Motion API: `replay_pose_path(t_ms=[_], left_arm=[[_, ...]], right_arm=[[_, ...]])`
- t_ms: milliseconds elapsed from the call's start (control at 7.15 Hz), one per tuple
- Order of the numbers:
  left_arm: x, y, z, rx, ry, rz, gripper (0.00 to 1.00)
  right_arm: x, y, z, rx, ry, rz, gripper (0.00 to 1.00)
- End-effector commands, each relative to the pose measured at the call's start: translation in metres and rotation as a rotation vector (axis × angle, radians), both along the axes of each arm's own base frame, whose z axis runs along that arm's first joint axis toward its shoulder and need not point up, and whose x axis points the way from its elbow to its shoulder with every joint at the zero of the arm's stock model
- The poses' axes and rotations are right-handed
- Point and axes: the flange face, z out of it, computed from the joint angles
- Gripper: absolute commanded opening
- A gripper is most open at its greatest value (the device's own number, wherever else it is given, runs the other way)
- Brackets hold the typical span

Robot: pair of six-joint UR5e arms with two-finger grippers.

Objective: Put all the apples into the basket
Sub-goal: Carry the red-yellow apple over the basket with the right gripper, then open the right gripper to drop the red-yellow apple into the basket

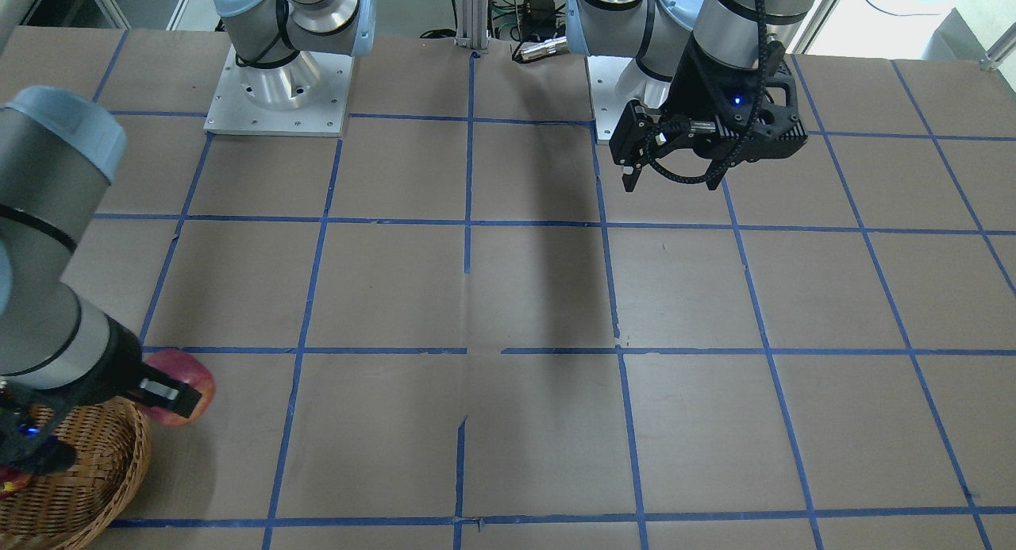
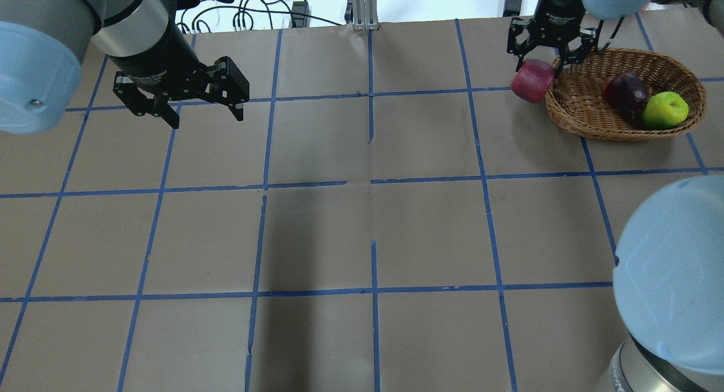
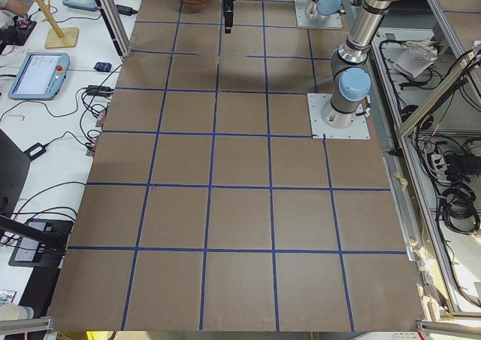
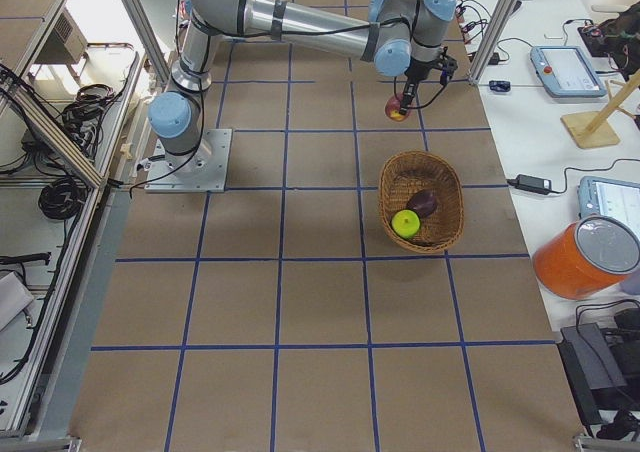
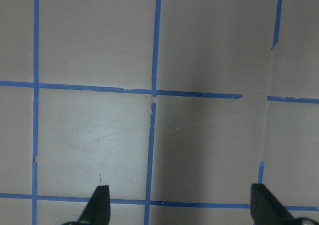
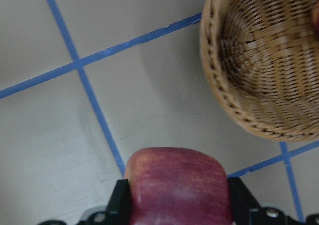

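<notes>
In the overhead view's upper left my left gripper [image 2: 206, 117] hangs spread wide and empty above the table [image 2: 430, 233]. At the upper right my right gripper [image 2: 537, 69] is clamped on the dark red apple [image 2: 533, 81], one of three, just outside the left rim of the single wicker basket [image 2: 588, 133]. The other two, the maroon apple [image 2: 625, 92] and the lime-green apple [image 2: 665, 110], lie close together inside it. Brown paper covers the table, squared off by blue tape [image 2: 317, 184], and in the right-side view a white bench along the frame's right edge carries an orange tub [image 4: 585, 257], two tablets [image 4: 565, 70] and cables.
</notes>
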Motion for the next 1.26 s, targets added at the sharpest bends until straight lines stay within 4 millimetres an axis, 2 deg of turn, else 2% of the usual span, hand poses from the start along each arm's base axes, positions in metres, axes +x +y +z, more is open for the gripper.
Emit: replay_pose_path(t_ms=[0,140,280,420,559,699,979,1119], left_arm=[[0.000,0.000,0.000,0.000,-0.001,0.000,1.00],[0.000,0.000,0.000,0.000,-0.001,0.002,1.00],[0.000,0.002,-0.003,0.006,-0.005,-0.001,1.00],[0.000,0.000,0.001,-0.001,-0.003,0.000,1.00],[0.000,0.001,0.000,0.002,-0.003,-0.001,1.00],[0.000,0.001,0.001,0.002,-0.004,-0.001,1.00],[0.000,0.001,0.002,0.000,-0.004,-0.001,1.00],[0.000,0.001,0.002,0.000,-0.004,-0.001,1.00]], right_arm=[[-0.114,-0.007,-0.017,0.020,0.067,0.039,0.00],[-0.126,-0.018,-0.036,-0.001,0.074,0.035,0.46],[-0.127,-0.025,-0.035,-0.065,0.085,0.029,0.99],[-0.125,-0.021,-0.031,-0.028,0.072,0.030,1.00],[-0.121,-0.011,-0.004,-0.040,0.075,0.031,1.00],[-0.107,0.010,0.030,-0.007,0.047,0.035,1.00],[-0.063,0.075,0.106,0.072,-0.031,0.052,1.00],[-0.031,0.109,0.140,0.083,-0.066,0.083,1.00]])
